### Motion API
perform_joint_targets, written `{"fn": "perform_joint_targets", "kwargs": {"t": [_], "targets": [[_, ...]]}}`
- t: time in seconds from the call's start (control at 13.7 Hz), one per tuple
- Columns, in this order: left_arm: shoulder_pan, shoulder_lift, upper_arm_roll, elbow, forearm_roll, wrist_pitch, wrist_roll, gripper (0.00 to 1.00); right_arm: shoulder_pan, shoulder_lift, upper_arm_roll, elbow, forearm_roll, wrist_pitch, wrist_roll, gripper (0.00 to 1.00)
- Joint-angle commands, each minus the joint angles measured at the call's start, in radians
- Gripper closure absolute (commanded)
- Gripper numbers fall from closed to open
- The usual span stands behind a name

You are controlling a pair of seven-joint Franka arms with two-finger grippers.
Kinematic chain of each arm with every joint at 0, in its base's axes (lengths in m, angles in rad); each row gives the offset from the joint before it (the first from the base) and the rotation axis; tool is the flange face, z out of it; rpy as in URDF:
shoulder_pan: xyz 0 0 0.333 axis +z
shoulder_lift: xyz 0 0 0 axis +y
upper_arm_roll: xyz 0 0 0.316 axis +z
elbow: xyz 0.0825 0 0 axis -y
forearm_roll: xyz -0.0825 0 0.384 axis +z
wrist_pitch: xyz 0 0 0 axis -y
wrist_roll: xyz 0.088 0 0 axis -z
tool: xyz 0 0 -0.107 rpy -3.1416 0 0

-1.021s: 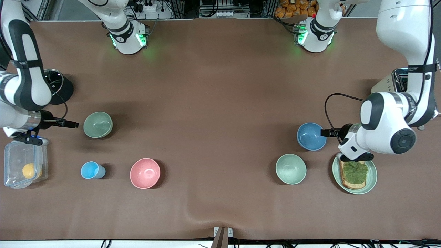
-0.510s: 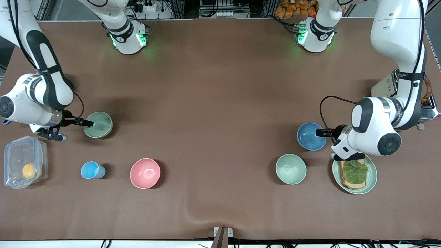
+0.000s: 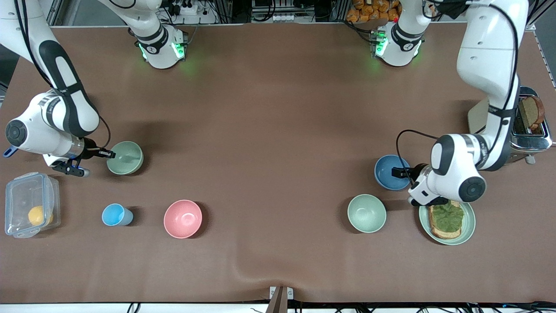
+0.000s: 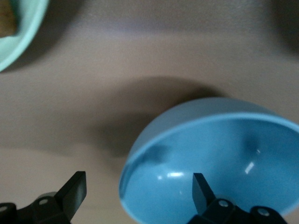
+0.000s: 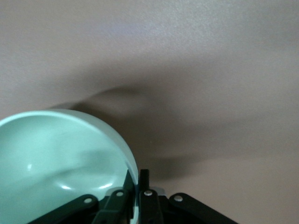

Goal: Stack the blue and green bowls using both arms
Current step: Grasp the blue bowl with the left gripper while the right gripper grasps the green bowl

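No readable brand, label or writing anywhere in view. At the right arm's end of the table: right gripper point(image 3: 107, 153) down at the rim of the green bowl point(image 3: 125, 157), jaws pressed nearly together and pinching the bowl wall, one finger inside, the other outside, as the right wrist view confirms at the rim point(image 5: 133, 186). Bowl upright on the brown table point(image 3: 269, 130), open cloth on the side away from the jaws. Nearer the front camera than this gripper: a light-blue cup point(image 3: 115, 214), a pink bowl point(image 3: 183, 218), and a clear lidded container point(image 3: 28, 211) with an orange fruit point(image 3: 35, 214) inside, all well apart from the green bowl. At the left arm's end: left gripper point(image 3: 402, 172) low at the edge of the blue bowl point(image 3: 389, 171), jaws spread wide and straddling the rim, one fingertip point(image 4: 202, 189) inside the bowl, the other point(image 4: 74, 189) outside over bare table, neither seen pressing the wall. Just beside this gripper, nearer the front camera: a mint-green plate point(image 3: 468, 226) carrying toast topped with greens point(image 3: 446, 218); a mint-green bowl point(image 3: 366, 213) near the blue bowl, not touching. Farther from the camera, a toaster point(image 3: 527, 126) with a slice in its slot. Broad bare cloth between the two grippers across the middle of the table.
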Motion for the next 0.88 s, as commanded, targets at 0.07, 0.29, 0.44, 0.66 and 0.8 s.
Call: {"fn": "perform_joint_targets", "kwargs": {"t": [0.07,0.29,0.44,0.66,0.8], "targets": [[-0.005,0.01,0.002,0.003,-0.021,0.046,-0.012,0.73,0.008,-0.027,0.008,0.075,0.026,-0.152,0.006,1.0],[-0.012,0.008,0.002,0.004,-0.006,0.046,-0.03,1.0,0.037,-0.066,0.01,0.103,0.127,-0.22,0.006,1.0],[-0.014,0.008,0.002,0.004,-0.006,0.046,-0.033,1.0,0.076,-0.087,0.01,0.115,0.147,-0.251,0.067,1.0],[-0.016,0.007,0.002,0.006,-0.006,0.046,-0.033,1.0,0.179,-0.121,0.008,0.119,0.147,-0.257,0.256,1.0],[-0.013,-0.006,0.002,0.007,-0.01,0.048,-0.033,1.0,0.256,-0.139,0.008,0.122,0.147,-0.255,0.337,1.0]]}}
